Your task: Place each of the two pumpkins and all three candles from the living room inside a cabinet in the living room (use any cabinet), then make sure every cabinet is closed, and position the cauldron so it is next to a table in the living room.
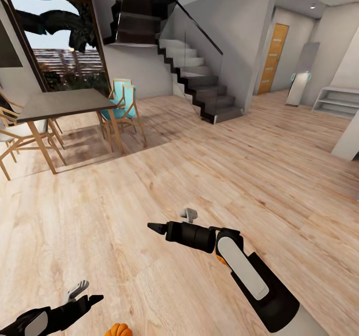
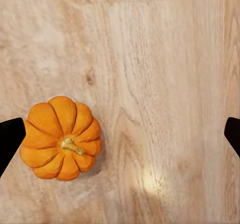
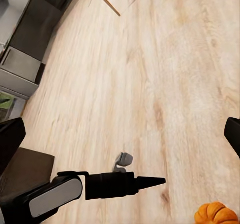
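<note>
Left hand, fingers spread apart, hovers above 1 bright-orange ribbed pumpkin on the wooden floor, beside one fingertip. Pickup seems underway; next, centre over it and descend.

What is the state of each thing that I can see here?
Pumpkin: upright on the floor, stem up, not held.
Left tool: open, empty, above the pumpkin.
Right tool: open, empty.
Orange door: shut.
</note>
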Motion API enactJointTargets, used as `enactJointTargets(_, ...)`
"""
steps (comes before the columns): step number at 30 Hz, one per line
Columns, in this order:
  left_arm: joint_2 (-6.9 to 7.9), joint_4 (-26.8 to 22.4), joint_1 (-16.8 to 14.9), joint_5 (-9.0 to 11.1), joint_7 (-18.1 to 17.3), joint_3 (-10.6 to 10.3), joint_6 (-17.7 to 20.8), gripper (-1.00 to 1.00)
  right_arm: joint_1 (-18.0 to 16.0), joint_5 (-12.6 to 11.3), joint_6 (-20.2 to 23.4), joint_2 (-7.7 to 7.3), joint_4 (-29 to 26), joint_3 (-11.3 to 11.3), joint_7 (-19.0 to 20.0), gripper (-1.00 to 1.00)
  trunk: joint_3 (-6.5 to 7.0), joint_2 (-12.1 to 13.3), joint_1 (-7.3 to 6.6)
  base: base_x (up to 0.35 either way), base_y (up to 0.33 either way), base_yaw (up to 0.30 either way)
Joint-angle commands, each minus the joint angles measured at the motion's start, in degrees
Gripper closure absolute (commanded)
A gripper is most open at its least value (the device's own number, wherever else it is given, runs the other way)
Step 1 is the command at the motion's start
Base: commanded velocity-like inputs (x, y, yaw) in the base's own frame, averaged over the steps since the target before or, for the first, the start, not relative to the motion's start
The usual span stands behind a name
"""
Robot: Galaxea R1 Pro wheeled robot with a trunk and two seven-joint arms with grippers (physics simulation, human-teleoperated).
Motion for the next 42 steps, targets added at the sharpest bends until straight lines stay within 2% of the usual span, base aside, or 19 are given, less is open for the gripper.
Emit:
enactJointTargets(1, 0.04, 0.0, 0.0, 0.5, -0.1, -0.2, 0.4, -1.0, 0.0, -0.7, 0.0, -0.05, 0.0, 0.1, -0.5, -1.0, -0.23, -0.4, 0.22, 0.0, 0.0, 0.0)
enactJointTargets(5, -0.07, 0.0, 0.0, 0.5, -0.1, -0.2, 0.4, -1.0, 0.0, -2.2, 0.0, -0.06, 0.0, 0.1, -0.5, -1.0, -0.95, -2.0, 1.09, 0.0, 0.0, 0.0)
enactJointTargets(9, -0.09, 0.0, 0.0, 0.5, 0.0, -0.2, 0.4, -1.0, 0.0, -2.6, 0.0, -0.04, 0.1, 0.1, -0.5, -1.0, -1.67, -3.6, 1.97, 0.0, 0.0, 0.0)
enactJointTargets(42, -0.32, 0.0, 0.0, 0.4, 0.1, -0.3, 0.3, -1.0, 0.0, -2.8, 0.0, 0.02, 1.0, 0.0, -0.7, -1.0, -7.59, -16.9, 9.22, 0.0, 0.0, 0.0)
